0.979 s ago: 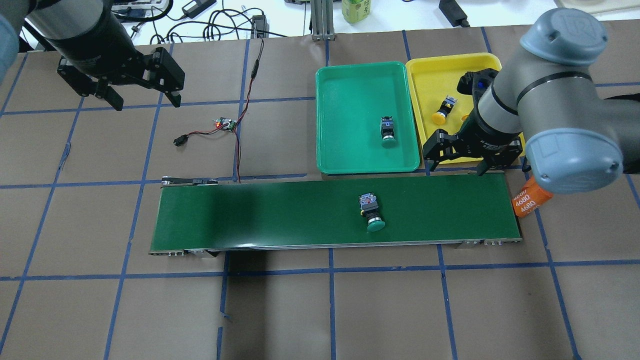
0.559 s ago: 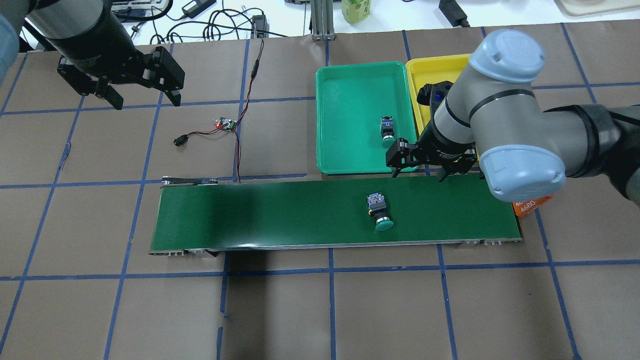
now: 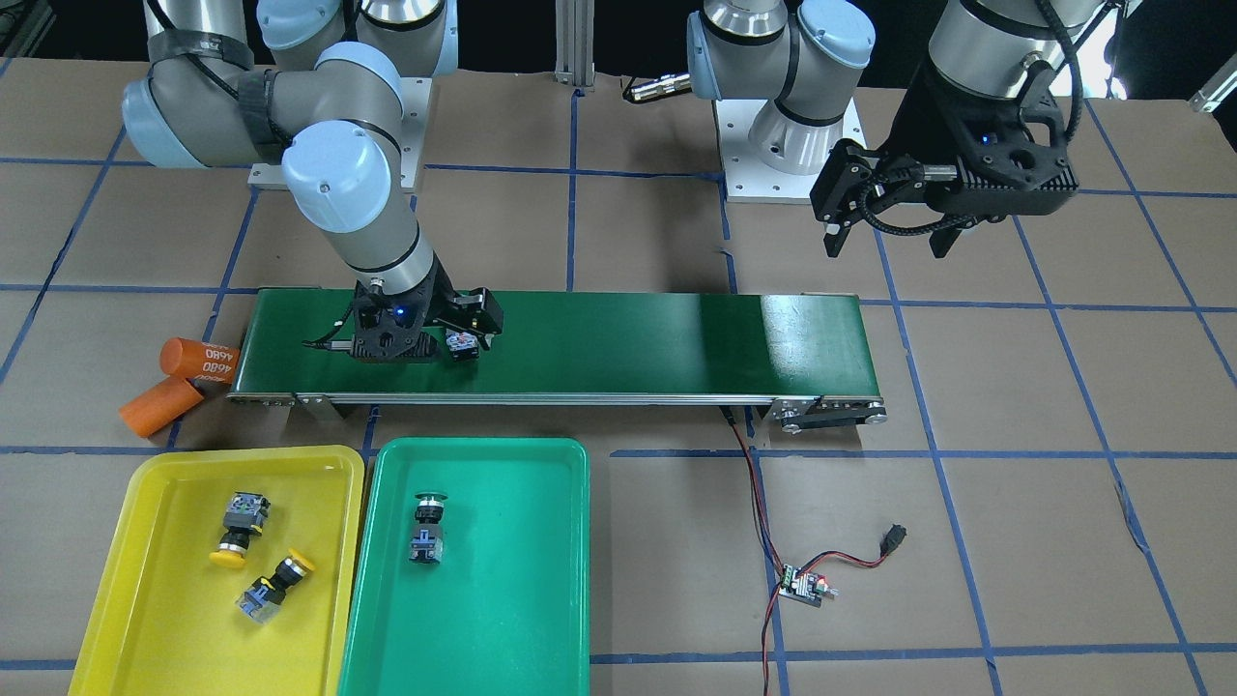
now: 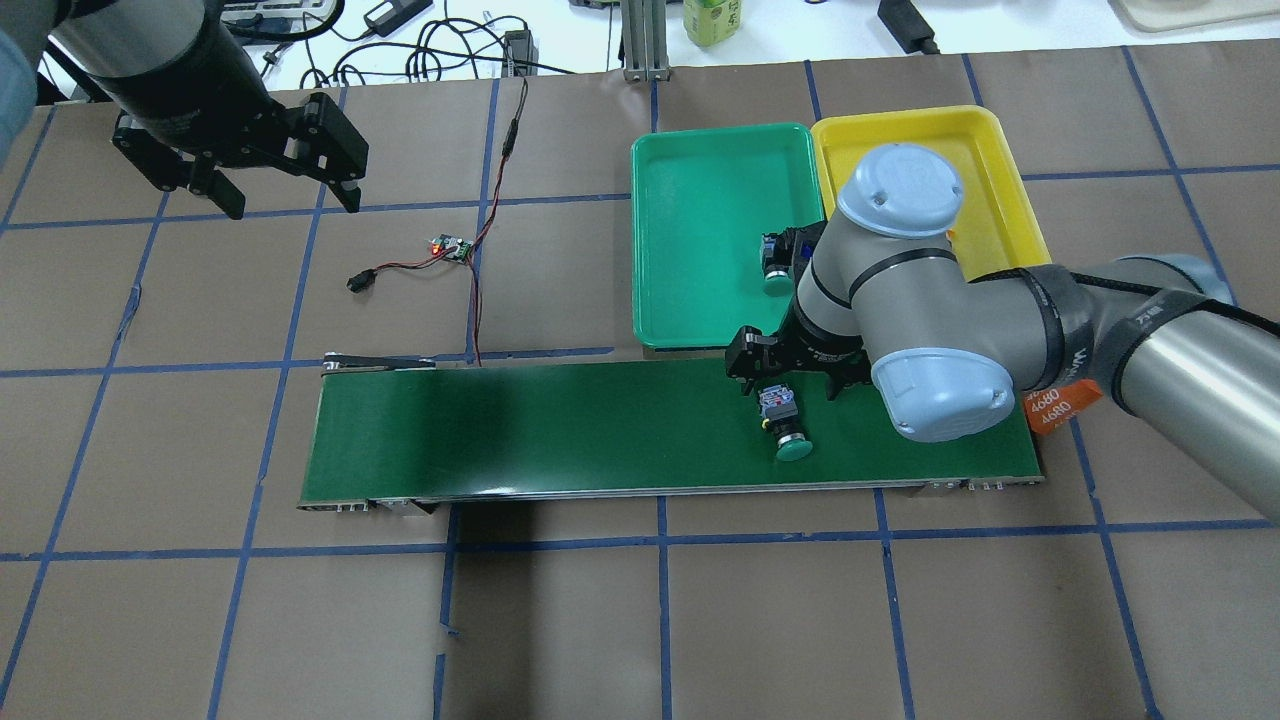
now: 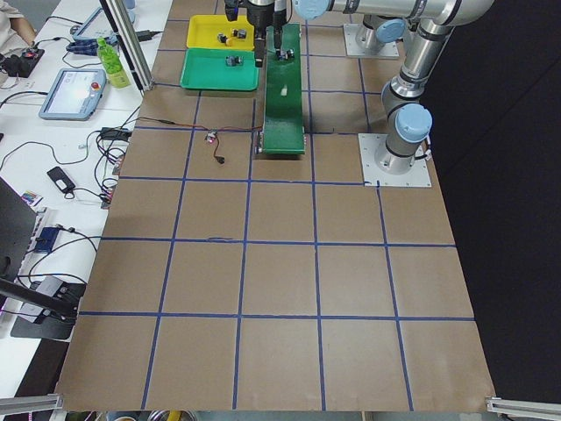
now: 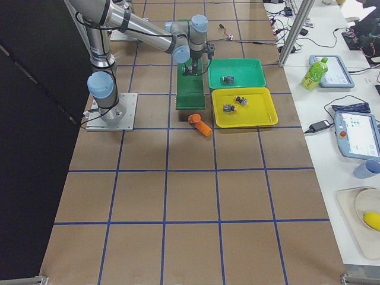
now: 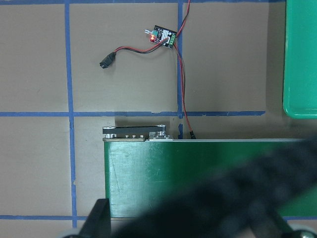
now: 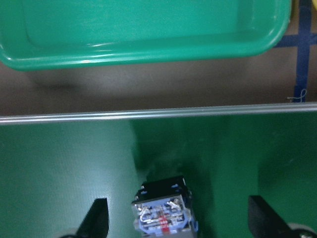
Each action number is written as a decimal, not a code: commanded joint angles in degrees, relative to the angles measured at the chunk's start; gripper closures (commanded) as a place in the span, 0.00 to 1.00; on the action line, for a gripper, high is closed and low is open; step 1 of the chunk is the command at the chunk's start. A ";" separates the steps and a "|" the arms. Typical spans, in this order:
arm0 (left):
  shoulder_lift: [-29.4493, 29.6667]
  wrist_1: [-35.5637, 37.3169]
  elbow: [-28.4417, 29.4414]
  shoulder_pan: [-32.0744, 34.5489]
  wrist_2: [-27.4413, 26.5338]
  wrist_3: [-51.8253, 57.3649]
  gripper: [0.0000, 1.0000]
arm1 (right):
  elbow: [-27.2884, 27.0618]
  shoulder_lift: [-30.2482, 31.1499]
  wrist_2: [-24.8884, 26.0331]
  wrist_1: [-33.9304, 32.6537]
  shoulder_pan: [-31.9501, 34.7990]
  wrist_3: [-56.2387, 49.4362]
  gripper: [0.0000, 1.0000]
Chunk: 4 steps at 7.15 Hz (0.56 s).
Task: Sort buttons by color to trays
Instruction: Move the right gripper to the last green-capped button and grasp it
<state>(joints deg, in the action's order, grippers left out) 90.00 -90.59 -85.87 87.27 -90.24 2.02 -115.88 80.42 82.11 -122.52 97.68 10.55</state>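
We start with the trays, sitting just beside each other past the far edge of the conveyor belt [image 4: 550,430]. The yellow tray [image 3: 145,628] holds both yellow buttons: one yellow button [image 3: 237,527] lies on its side near the middle, and the other yellow button [image 3: 273,587] is tipped over just beside it. They are close, but we see a gap between them. The green tray [image 3: 503,580] holds a single green button [image 3: 426,527], on its side in the half nearer the belt.

And here is the one left out. The last green button [image 4: 785,425] lies on its side on the belt, towards the end near the trays. Its grey block end points at the trays and its green cap at the robot's side.

The right gripper [image 4: 790,385] is right over that block end. In the wrist view we see its fingers [image 8: 96,218] spread wide, one on each side of the block, with green belt showing in both gaps, so nothing is grasped. The left gripper [image 4: 290,200] hangs high over the belt's other end, fingers apart and empty.

For writing, we can read "4680" on an orange cylinder [image 3: 198,360] lying off the belt's end, with a second orange cylinder [image 3: 159,406] beside it. A small circuit board [image 4: 452,247] shows a red light, with red and black wires running from it.
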 commanded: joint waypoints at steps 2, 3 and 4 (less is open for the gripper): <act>0.00 0.06 0.00 0.00 0.07 0.00 0.00 | -1.01 -0.53 0.51 1.05 -0.12 0.52 0.77; 0.00 -0.02 0.00 0.00 0.07 0.00 0.00 | -1.01 -0.27 2.69 1.23 -0.03 0.35 1.00; 0.00 0.06 0.00 0.00 0.07 0.00 0.00 | -0.84 -0.27 4.10 1.23 -0.03 0.00 1.00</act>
<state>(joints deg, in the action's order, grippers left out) 90.00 -90.58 -85.87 87.28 -90.18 2.02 -116.80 80.07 84.45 -121.41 97.65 10.87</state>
